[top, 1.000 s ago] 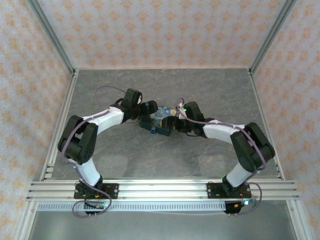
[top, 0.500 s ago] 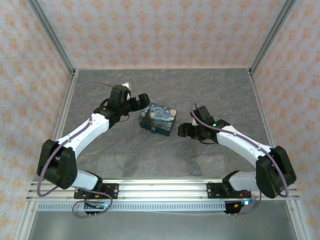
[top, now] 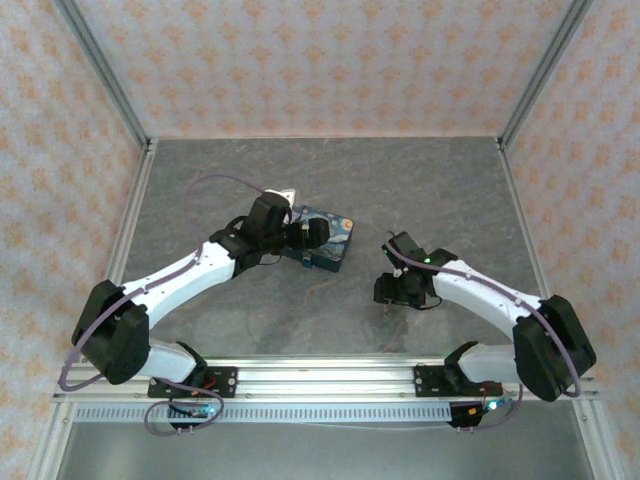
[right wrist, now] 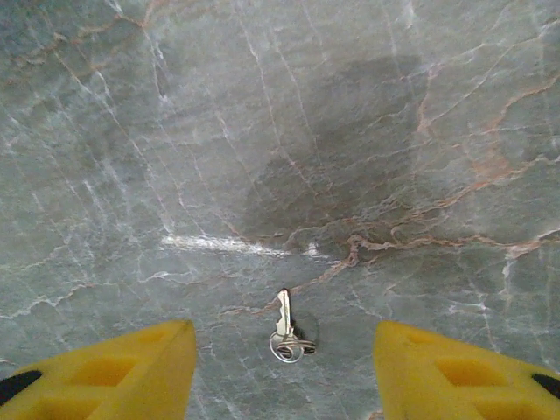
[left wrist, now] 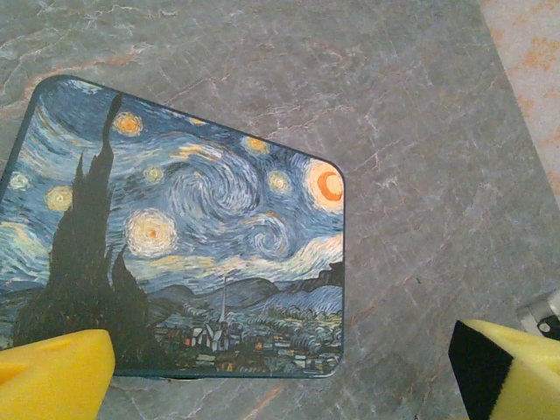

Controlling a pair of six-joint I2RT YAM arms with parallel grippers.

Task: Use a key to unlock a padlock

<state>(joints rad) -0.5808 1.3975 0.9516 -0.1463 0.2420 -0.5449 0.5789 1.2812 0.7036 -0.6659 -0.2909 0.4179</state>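
The key (right wrist: 283, 331), small and silvery on a wire ring, lies flat on the grey stone table. My right gripper (right wrist: 284, 385) hovers just above it, open, with the key between its yellow fingers (right wrist: 114, 372) and touching neither. That gripper (top: 388, 292) sits right of centre in the top view. My left gripper (top: 305, 233) is open over the blue-and-yellow painted tin (left wrist: 184, 227), and its fingertips (left wrist: 52, 376) are empty. A tiny dark blue piece (top: 303, 261), probably the padlock, sits at the tin's near edge; it is too small to be sure.
The tin (top: 330, 240) lies flat near the table's middle. Patterned walls and metal frame posts (top: 105, 85) close in the left, back and right. An aluminium rail (top: 320, 378) runs along the near edge by the arm bases.
My left gripper rose and now sits over the tin. My right gripper drew back toward the near side and lowered over the key.
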